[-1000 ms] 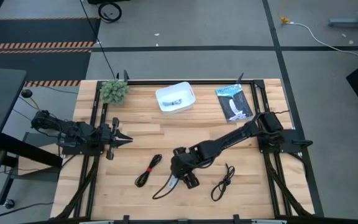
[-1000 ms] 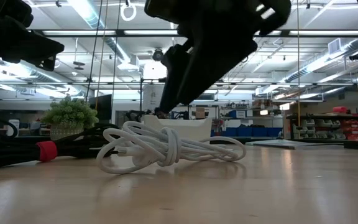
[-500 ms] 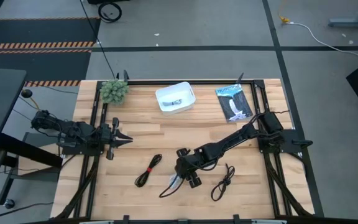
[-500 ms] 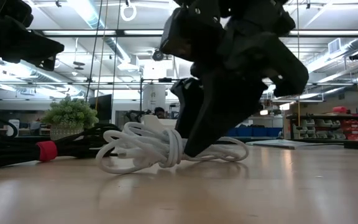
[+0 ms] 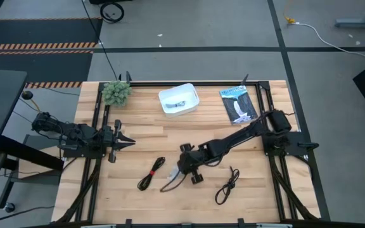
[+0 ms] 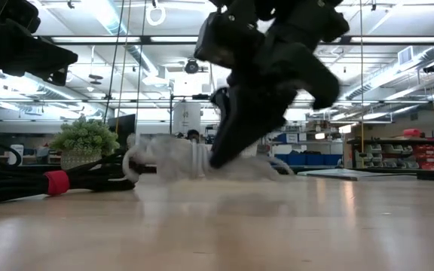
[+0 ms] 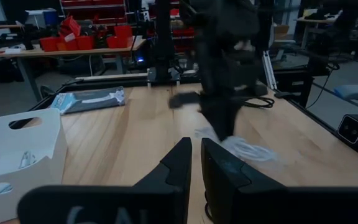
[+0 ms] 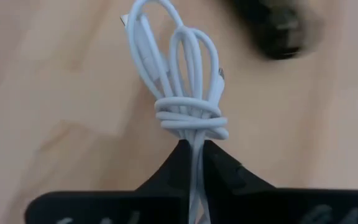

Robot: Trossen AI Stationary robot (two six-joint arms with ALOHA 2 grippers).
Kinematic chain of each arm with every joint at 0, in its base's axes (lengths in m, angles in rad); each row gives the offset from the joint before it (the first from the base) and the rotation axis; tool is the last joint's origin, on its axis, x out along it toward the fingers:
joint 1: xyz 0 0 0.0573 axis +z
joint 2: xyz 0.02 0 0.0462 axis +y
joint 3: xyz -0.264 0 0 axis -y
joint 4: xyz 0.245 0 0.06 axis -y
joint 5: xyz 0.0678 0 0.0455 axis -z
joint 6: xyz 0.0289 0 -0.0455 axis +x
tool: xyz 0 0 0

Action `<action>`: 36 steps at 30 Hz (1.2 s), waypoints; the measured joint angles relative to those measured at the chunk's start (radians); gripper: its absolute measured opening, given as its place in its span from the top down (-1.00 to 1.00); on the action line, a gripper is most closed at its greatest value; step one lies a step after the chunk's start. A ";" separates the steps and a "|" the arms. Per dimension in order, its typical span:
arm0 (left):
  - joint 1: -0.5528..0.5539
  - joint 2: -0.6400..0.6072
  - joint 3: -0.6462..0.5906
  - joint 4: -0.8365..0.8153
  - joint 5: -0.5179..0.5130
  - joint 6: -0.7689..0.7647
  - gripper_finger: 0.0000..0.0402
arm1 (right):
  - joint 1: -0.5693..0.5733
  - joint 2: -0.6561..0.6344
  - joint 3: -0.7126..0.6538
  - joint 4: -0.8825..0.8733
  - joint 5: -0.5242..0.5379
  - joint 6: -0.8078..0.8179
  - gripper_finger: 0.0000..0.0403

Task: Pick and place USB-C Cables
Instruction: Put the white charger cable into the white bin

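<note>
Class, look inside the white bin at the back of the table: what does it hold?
In the high view the white bin holds one small pale cable on its floor. The left wrist view shows its wall with a handle cutout; the wall hides part of the inside.

You have no legible text, label, brand or number here; the flat packet [image 5: 238, 104] at 1 o'clock carries unreadable print.

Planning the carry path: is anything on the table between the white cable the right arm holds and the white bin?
Nothing visible is. The right gripper has its jaws shut on the white cable, and only bare table lies between it and the white bin. The black cable with red tie lies beside the white one, off that line.
</note>
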 joint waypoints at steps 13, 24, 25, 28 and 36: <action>0.000 0.000 0.000 0.000 0.000 0.000 0.78 | -0.192 -0.213 0.001 -0.041 0.170 -0.153 0.85; 0.000 0.000 0.000 0.000 0.000 0.000 0.78 | -0.481 -0.197 0.079 -0.031 0.067 -0.286 0.85; 0.000 0.000 0.000 0.002 0.000 0.000 0.78 | -0.508 -0.197 0.080 -0.034 0.065 -0.292 0.85; 0.000 0.000 0.000 0.002 0.000 0.000 0.78 | -0.582 -0.196 0.077 -0.050 0.027 -0.310 0.85; 0.000 0.000 0.000 0.002 -0.002 0.000 0.78 | -0.666 -0.136 0.078 0.052 -0.127 -0.353 0.85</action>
